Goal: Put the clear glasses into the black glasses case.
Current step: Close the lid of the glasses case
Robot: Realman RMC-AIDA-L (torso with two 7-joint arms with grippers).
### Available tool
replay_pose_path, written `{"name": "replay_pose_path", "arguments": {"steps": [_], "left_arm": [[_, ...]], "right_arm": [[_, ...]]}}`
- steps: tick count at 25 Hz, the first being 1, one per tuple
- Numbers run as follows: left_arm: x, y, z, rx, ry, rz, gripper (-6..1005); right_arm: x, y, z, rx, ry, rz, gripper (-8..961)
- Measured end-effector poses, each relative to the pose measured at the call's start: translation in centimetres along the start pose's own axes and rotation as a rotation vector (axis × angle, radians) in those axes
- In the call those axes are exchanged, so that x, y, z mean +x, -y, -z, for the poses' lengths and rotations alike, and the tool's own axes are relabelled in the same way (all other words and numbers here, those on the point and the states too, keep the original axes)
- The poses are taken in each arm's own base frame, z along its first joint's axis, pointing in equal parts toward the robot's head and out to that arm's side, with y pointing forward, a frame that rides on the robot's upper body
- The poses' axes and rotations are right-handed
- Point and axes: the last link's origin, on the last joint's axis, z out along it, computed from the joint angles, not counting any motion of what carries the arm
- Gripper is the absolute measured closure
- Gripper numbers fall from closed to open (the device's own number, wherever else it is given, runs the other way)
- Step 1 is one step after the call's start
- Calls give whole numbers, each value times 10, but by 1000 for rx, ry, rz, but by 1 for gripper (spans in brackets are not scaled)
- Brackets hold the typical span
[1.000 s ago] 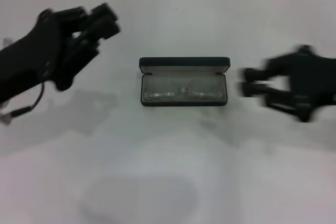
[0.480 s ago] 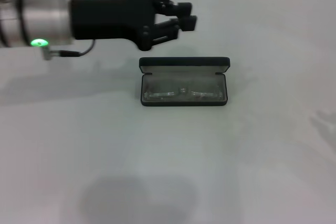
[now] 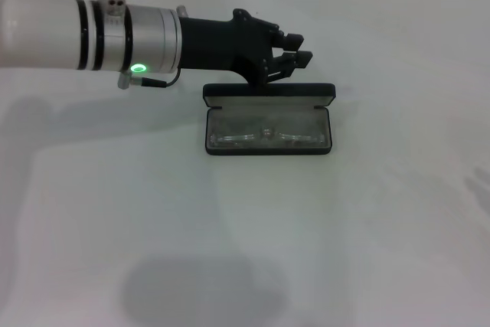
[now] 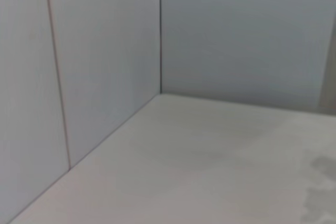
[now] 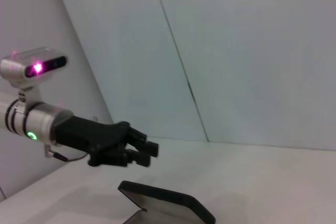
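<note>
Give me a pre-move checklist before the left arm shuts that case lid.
1. Clear glasses inside the black glasses case: ok, they lie in the tray.
2. Lid up and free to swing: ok, it stands open at the far side of the case.
3. Left gripper placed behind the lid: ok, it hangs just beyond the lid's far edge, fingers close together.
4. Glasses arms tucked below the rim: cannot tell.
5. Right gripper out of the way: ok, it shows in no view near the case.
6. Table around the case free of objects: ok.
</note>
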Motion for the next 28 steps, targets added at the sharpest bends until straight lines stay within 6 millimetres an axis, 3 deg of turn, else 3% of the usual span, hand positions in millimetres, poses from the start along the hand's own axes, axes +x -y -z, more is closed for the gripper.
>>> {"name": "replay_pose_path", "arguments": {"steps": [9, 28], "left_arm": [[-19, 9, 1, 64, 76, 40, 738], [-28, 4, -7, 37, 129, 62, 768]], "right_arm": [[-5, 4, -15, -29, 15, -3, 763], [-10, 9, -37, -57, 15, 12, 759]]}}
